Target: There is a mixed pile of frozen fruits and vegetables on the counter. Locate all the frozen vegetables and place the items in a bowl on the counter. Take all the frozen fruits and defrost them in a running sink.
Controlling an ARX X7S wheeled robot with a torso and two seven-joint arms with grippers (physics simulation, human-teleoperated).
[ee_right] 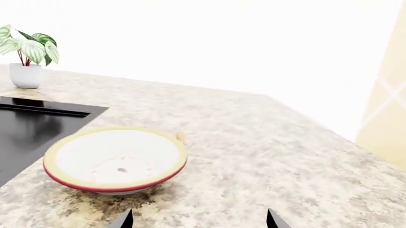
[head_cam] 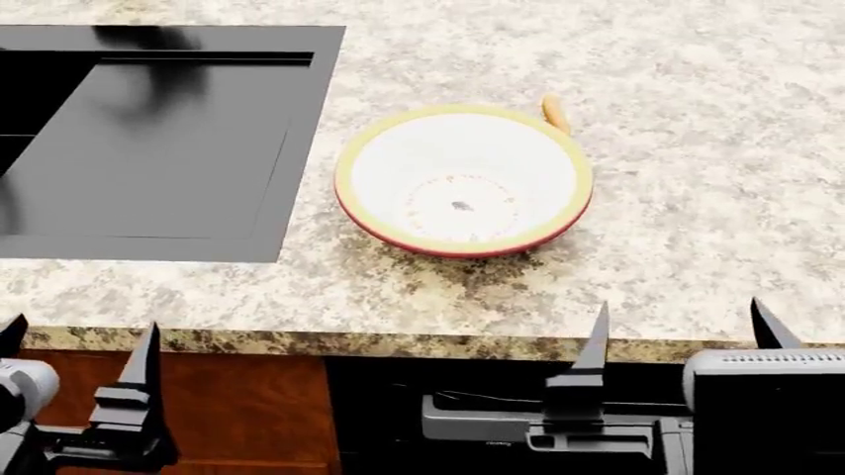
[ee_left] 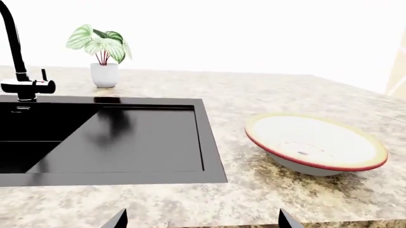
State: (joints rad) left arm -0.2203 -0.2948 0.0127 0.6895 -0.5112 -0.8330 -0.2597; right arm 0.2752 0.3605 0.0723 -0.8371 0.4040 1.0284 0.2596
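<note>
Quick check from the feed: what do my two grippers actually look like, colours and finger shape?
In the head view, both grippers have black, tapered, blade-like fingers ending in sharp points. The left gripper sits on a black bracket beside a rounded light-grey housing. The right gripper sits on a dark, blocky base, with a dark-grey boxy housing that has a ribbed top edge. No cables are clearly visible.

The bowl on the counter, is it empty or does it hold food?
Empty: the bowl shows only its bare white inside with a faint printed centre.
</note>
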